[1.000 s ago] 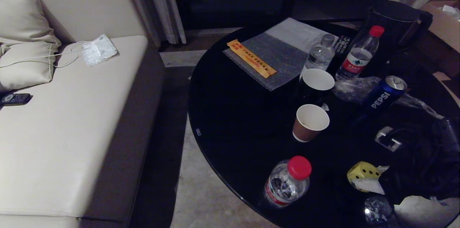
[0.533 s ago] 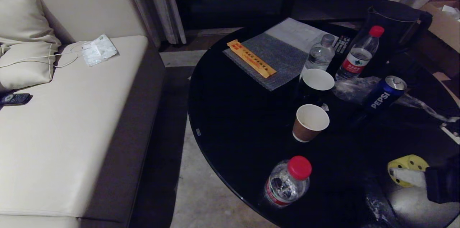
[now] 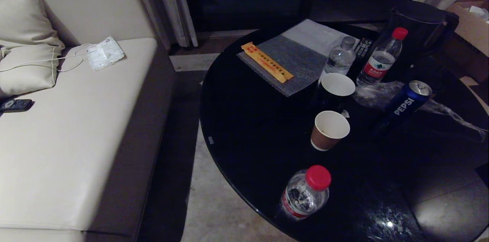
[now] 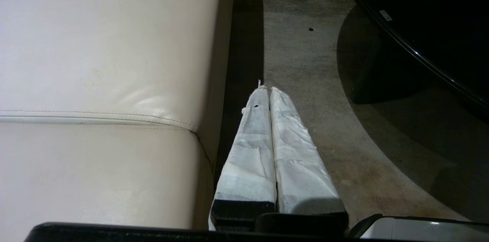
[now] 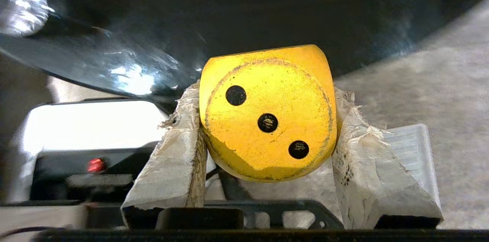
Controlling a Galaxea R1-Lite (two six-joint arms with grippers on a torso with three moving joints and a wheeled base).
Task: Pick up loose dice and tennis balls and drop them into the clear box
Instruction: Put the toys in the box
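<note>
The right pincer (image 5: 267, 120) pinches the yellow rounded die with three black pips (image 5: 267, 116) between its paper-wrapped fingers (image 5: 175, 150), above the edge of the glossy black round surface (image 5: 114, 62). The left pincer (image 4: 269, 93) is pressed together, over the floor beside the cream leather sofa (image 4: 95, 81).

Probably lounge: sofa (image 3: 76, 120), curtains (image 3: 160, 1).
</note>
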